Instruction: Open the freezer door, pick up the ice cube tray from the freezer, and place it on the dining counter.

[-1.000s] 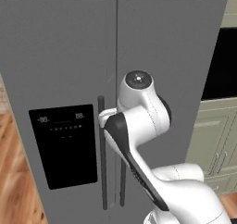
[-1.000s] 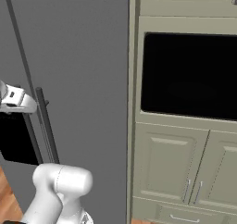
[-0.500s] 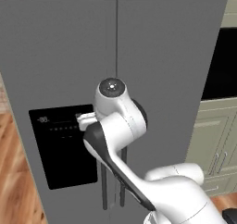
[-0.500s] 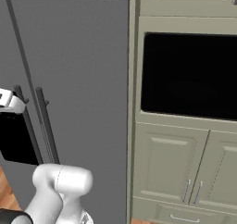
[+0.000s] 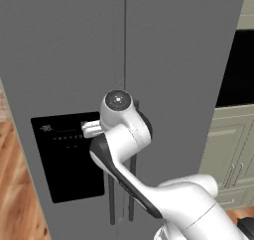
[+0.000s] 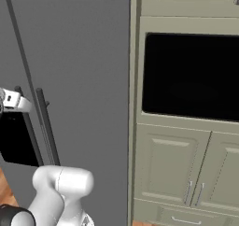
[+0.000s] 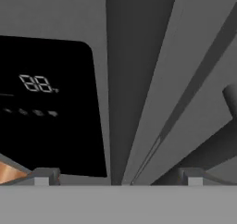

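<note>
1 handle (image 7: 134,79) now sits between your wide-open gripper (image 7: 115,177) fingers; you've swung left onto the closed freezer door (image 5: 69,85), so close next.

Grey freezer door (image 5: 64,65) stood shut, black panel (image 5: 64,159) low on it, white arm (image 5: 124,150) reached across the dark bar handles (image 5: 112,204), narrower plain door (image 5: 183,80) alongside, cream cabinets (image 5: 233,159) at right.

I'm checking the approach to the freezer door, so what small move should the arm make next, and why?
Probably ease the open gripper forward around the freezer door's dark bar handle, then close. The door is shut, and the handle lies ahead between the spread fingertips, not yet gripped.
</note>
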Controlling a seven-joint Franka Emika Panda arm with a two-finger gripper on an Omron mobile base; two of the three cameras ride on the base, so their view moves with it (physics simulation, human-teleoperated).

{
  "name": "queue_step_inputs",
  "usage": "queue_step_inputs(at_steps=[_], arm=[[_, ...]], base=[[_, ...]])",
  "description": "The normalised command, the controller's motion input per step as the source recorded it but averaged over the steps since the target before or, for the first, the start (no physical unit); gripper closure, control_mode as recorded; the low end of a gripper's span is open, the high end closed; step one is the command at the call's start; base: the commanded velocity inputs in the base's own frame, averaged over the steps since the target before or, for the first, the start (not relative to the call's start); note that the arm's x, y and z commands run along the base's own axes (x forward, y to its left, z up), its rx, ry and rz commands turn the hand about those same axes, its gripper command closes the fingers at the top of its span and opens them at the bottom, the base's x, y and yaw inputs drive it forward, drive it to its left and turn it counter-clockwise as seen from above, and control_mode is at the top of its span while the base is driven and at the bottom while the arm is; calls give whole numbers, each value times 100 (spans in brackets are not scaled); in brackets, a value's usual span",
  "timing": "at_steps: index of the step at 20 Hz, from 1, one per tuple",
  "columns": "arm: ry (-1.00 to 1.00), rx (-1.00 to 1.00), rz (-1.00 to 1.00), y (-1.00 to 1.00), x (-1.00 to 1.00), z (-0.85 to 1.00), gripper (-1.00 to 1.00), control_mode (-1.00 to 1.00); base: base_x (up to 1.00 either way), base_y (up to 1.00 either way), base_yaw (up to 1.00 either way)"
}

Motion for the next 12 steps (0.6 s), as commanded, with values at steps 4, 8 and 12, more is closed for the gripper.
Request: queue_step_inputs(at_steps=[4, 8, 12], arm=[[-4, 0, 2, 5, 25, -17, -100, -100], [-1, 2, 0, 2, 28, -5, -100, -100], [-4, 0, 0, 10, 23, -10, -100, -100]], base=[[0, 0, 0], [0, 0, 0], [0, 0, 0]])
